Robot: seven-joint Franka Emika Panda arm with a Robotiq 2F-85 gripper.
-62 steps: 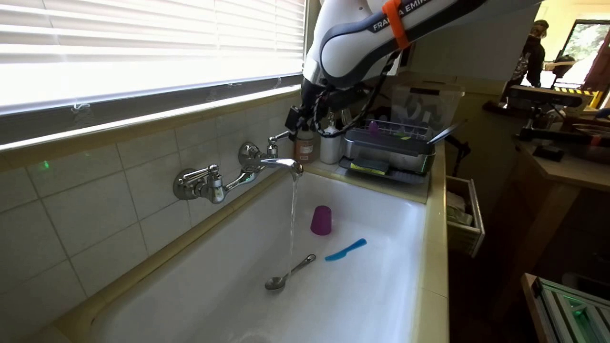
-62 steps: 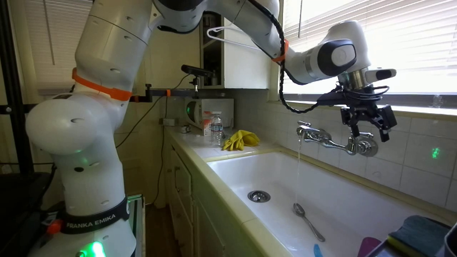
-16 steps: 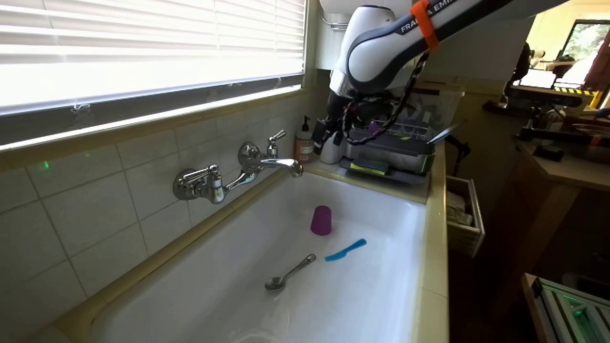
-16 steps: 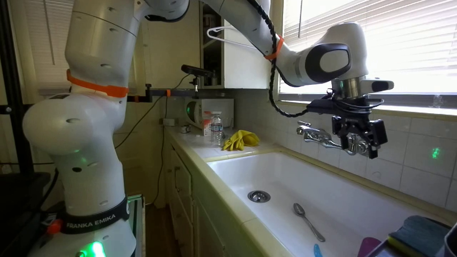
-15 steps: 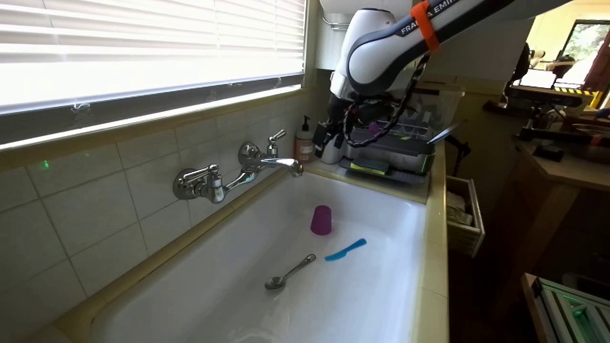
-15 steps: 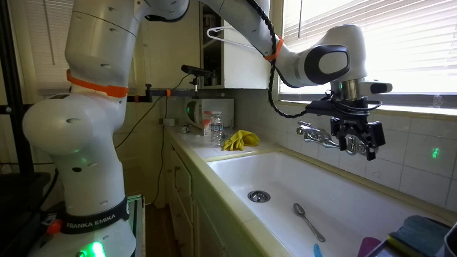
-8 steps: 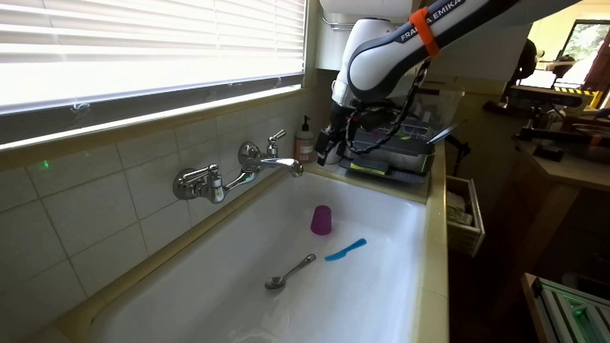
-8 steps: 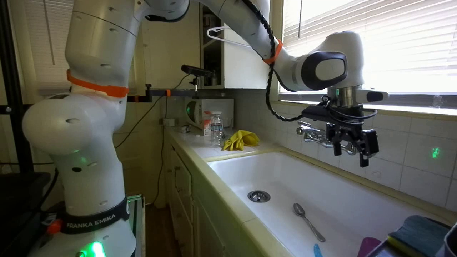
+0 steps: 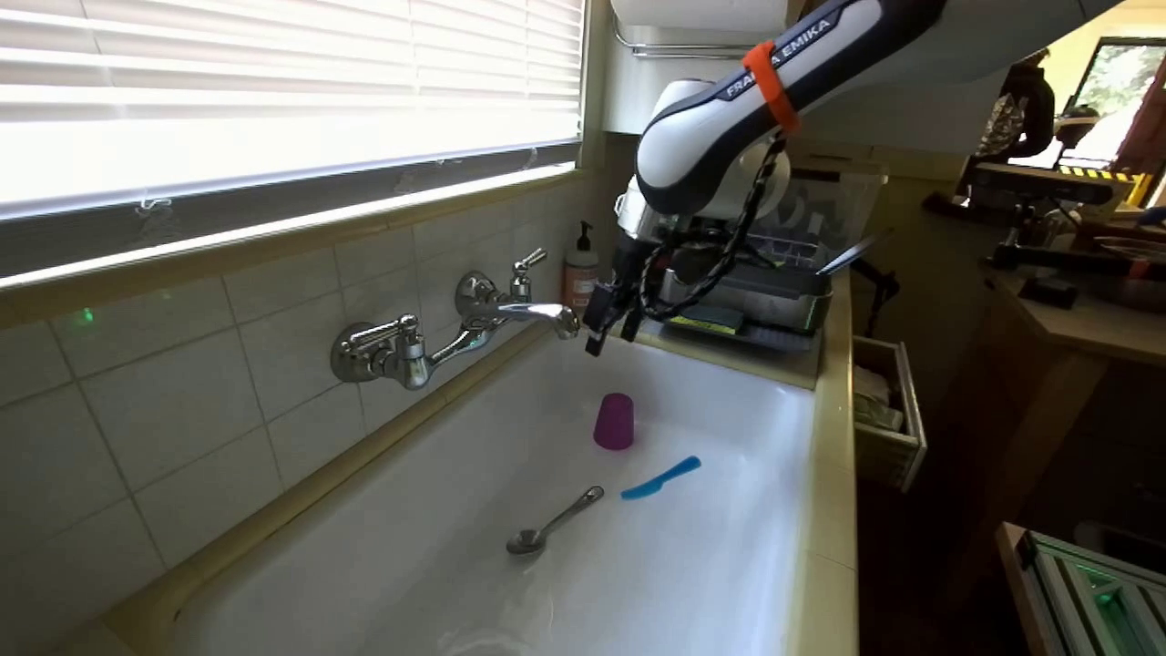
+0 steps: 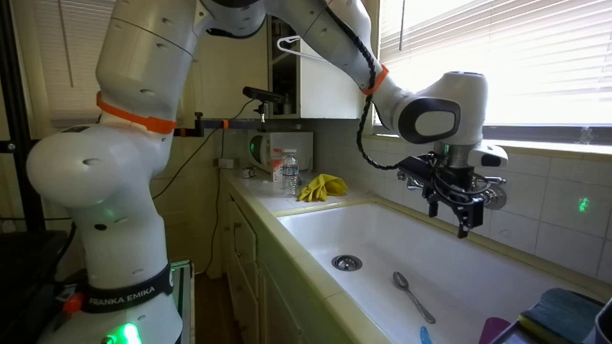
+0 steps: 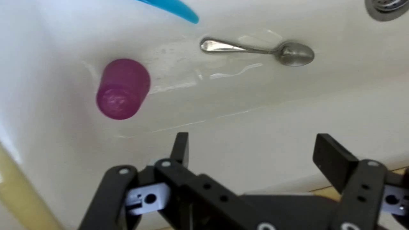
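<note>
Black gripper (image 11: 252, 145), empty fingers apart, hovers near the rectangular white sink's (image 9: 720, 574) long edge, seemingly pre-grasp; reaching the tapered purple plastic cup (image 11: 124, 88) would take sideways lowering.

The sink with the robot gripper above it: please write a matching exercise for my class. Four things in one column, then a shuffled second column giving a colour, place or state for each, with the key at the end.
Column one
1. cup
2. spoon
3. tap
4. gripper

Column two
A. not running
B. open, above the sink
C. purple, in the sink
D. lying with its bowl end toward the drain

Right pairs: 1-C, 2-D, 3-A, 4-B
</note>
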